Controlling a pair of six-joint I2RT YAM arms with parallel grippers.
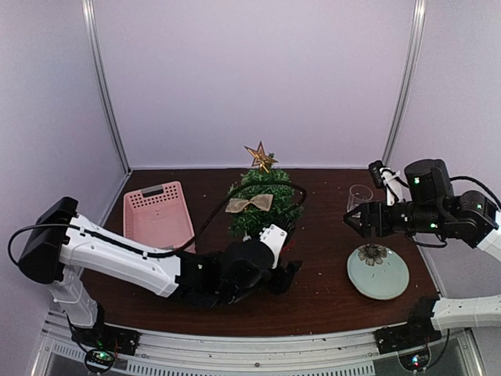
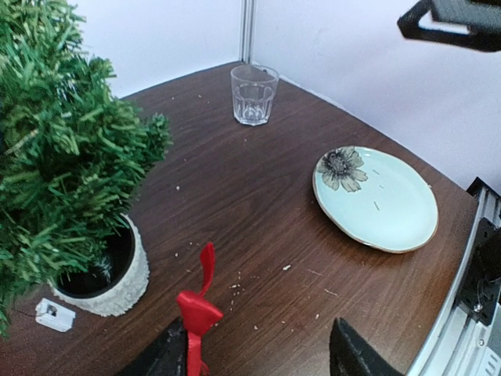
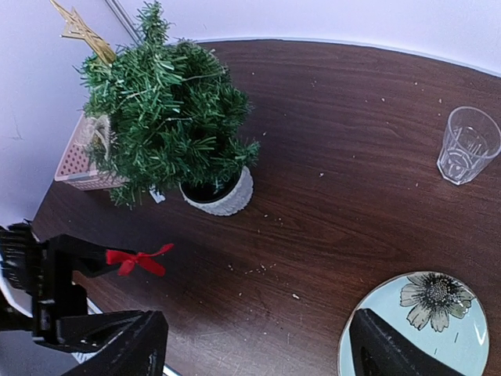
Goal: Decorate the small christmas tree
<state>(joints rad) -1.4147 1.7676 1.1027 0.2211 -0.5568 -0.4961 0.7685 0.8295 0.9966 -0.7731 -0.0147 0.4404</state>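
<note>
3 items flank small christmas tree: pink basket, glass, flowered plate.

Pink basket at left, clear glass near flowered plate, perhaps pale green.

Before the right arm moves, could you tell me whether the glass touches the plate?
Apart: the left wrist view shows bare table between the glass and the plate.

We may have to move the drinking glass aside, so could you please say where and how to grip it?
Probably across its upper wall, from the near side, jaws level: the glass stands upright, alone, and tapers downward.
</note>
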